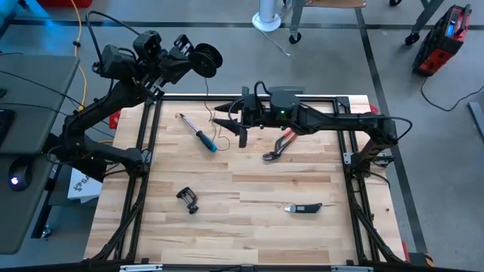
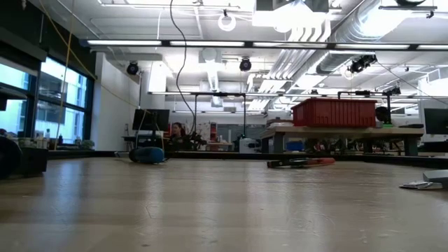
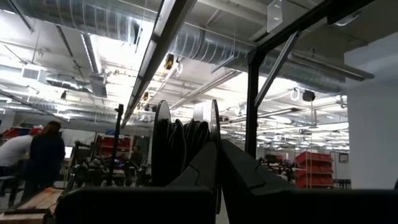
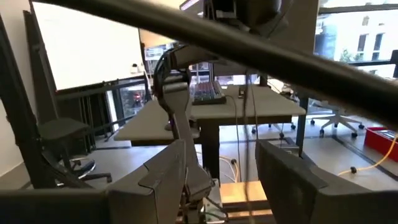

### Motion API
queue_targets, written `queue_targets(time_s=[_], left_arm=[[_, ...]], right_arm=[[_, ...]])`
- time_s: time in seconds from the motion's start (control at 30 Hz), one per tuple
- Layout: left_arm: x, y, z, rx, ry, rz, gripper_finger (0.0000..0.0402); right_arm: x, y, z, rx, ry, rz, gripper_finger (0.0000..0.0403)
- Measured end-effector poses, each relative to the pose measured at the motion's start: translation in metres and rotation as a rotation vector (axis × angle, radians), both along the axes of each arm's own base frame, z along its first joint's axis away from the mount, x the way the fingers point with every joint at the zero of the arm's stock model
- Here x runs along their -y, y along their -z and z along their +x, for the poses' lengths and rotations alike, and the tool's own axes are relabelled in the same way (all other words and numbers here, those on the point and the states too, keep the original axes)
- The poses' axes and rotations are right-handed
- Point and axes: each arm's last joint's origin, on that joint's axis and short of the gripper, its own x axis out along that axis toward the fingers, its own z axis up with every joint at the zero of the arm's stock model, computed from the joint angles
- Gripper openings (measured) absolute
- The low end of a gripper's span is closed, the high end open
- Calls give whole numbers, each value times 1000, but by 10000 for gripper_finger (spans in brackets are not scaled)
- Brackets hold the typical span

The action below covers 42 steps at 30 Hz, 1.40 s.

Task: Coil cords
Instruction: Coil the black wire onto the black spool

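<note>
Above table's far edge, left end effector [image 1: 195,57] pinching reel [image 1: 207,59]; right end effector [image 1: 221,115] spread.

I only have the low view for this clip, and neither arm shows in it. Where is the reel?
Observer: The left gripper is shut on the reel, raised beyond the far left corner of the table.
Operator: And the cord?
Observer: The cord runs down from the reel toward the screwdriver.
Operator: Right arm?
Observer: The right gripper is open above the table, and the cord hangs just beyond its fingertips.
</note>
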Motion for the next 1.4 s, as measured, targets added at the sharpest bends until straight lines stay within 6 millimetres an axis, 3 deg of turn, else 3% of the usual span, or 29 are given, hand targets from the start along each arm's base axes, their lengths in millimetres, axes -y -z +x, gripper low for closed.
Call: queue_targets(time_s=[0.5,1.07,1.2,1.4], left_arm=[[4,0,2,-1,31,-13,1],[7,7,19,-31,79,-28,1],[7,7,19,-31,79,-28,1],[7,7,19,-29,74,-22,1]], right_arm=[[2,5,8,45,-25,-1,188],[3,10,9,-1,-29,23,187],[3,11,9,-5,-29,23,165],[3,11,9,-5,-28,20,87]])
